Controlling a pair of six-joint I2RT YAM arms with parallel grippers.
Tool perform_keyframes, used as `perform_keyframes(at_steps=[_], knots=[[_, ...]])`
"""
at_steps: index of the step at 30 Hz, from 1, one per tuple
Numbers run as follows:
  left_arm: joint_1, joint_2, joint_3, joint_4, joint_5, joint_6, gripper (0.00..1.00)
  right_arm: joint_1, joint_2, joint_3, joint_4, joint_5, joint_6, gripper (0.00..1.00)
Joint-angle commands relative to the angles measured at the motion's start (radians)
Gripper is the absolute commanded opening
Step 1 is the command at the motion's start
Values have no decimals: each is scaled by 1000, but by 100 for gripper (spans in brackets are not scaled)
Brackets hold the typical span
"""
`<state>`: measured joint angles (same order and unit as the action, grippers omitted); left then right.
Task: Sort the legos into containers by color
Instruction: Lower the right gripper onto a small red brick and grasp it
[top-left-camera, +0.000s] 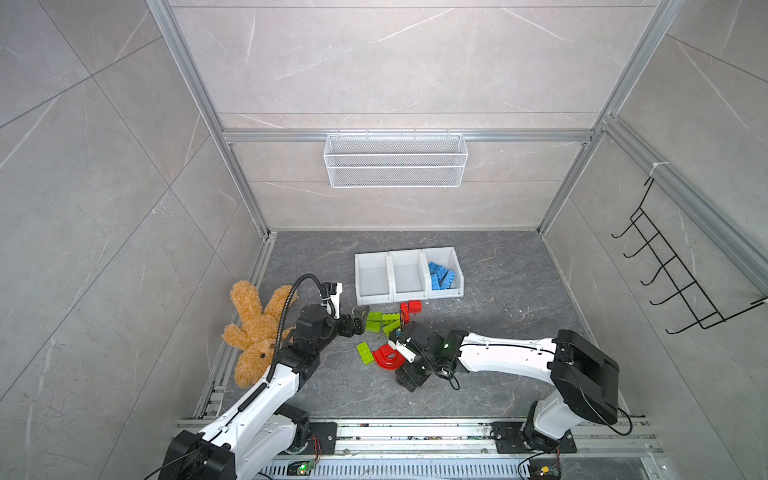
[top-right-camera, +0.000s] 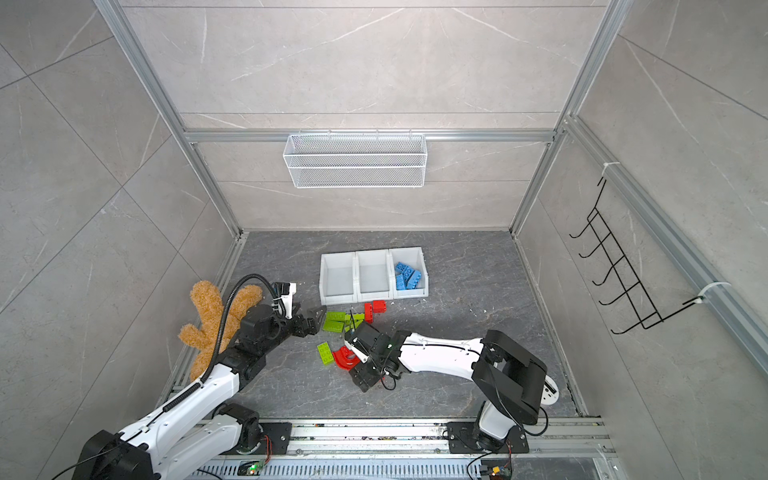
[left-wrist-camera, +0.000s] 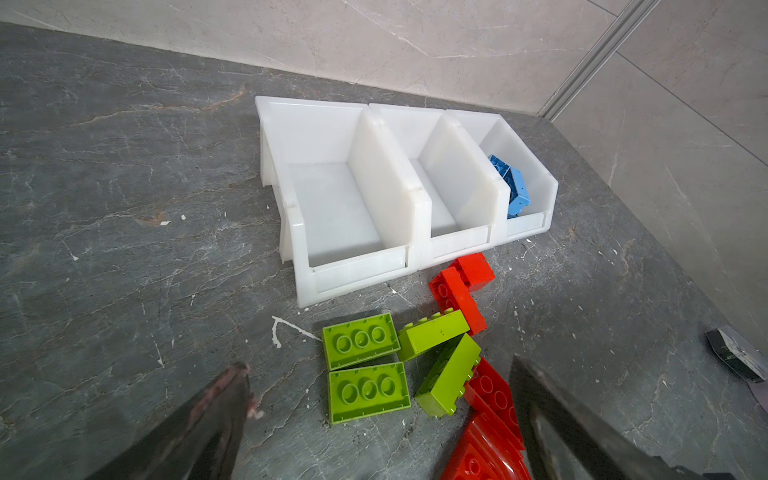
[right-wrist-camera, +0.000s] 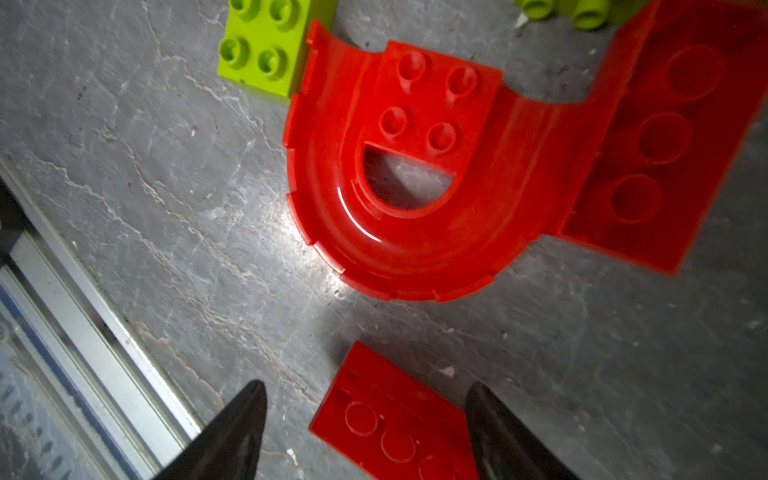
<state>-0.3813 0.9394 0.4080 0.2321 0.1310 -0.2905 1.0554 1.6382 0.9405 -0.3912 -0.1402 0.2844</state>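
Reaching low across the floor (top-left-camera: 498, 332), my right gripper (right-wrist-camera: 365, 388) spreads its fingers (right-wrist-camera: 245, 415) either side of a red brick (right-wrist-camera: 386, 419); my left gripper (left-wrist-camera: 378, 368), also spread, hovers by green legos (left-wrist-camera: 361, 340) before the containers (top-left-camera: 374, 298).

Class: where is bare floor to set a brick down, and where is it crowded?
Bare: between the bins and the right wall; behind the bins; between the red arch and the front rail. Crowded: before the bins, among green bricks, red bricks, left gripper and right gripper.
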Motion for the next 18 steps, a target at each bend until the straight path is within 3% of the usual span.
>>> perform_keyframes(at_steps=[1, 7, 18], knots=[[2, -21, 9, 26, -10, 7, 100, 2, -14, -18, 8, -44, 8, 78], [2, -44, -2, 31, -14, 8, 100, 40, -59, -36, -57, -14, 56, 78], [2, -45, 3, 22, -15, 10, 100, 139, -13, 32, -201, 211, 73, 73]])
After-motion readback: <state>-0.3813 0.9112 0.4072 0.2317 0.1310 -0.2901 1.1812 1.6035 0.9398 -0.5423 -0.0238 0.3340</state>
